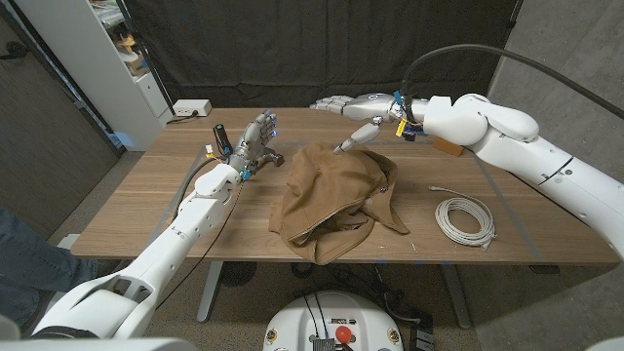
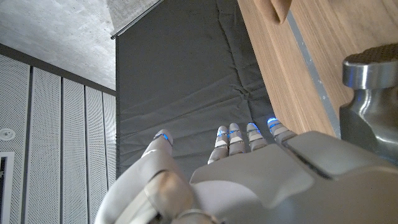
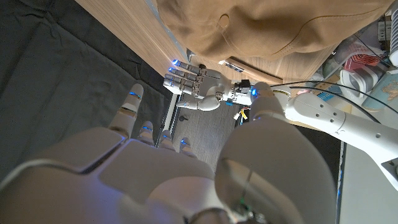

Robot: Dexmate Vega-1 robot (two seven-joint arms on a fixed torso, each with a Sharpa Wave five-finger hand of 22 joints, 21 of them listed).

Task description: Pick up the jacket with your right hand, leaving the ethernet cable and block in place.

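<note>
The brown jacket [image 1: 331, 200] lies crumpled at the table's middle; in the right wrist view the jacket [image 3: 280, 25] is seen past my fingers. My right hand [image 1: 359, 109] hovers over the jacket's far edge, fingers spread and holding nothing, its thumb angled down close to the cloth. The white ethernet cable [image 1: 465, 219] lies coiled to the jacket's right. A tan block [image 1: 448, 147] sits behind my right forearm, partly hidden. My left hand [image 1: 255, 141] stands upright left of the jacket, fingers apart and empty, and the left hand [image 3: 193, 84] also appears in the right wrist view.
A white box [image 1: 190, 108] with a cord sits at the table's back left corner. White shelving [image 1: 136, 58] stands beyond it. A person's leg in jeans [image 1: 19, 253] is at the left edge. A dark curtain [image 2: 186, 74] hangs behind the table.
</note>
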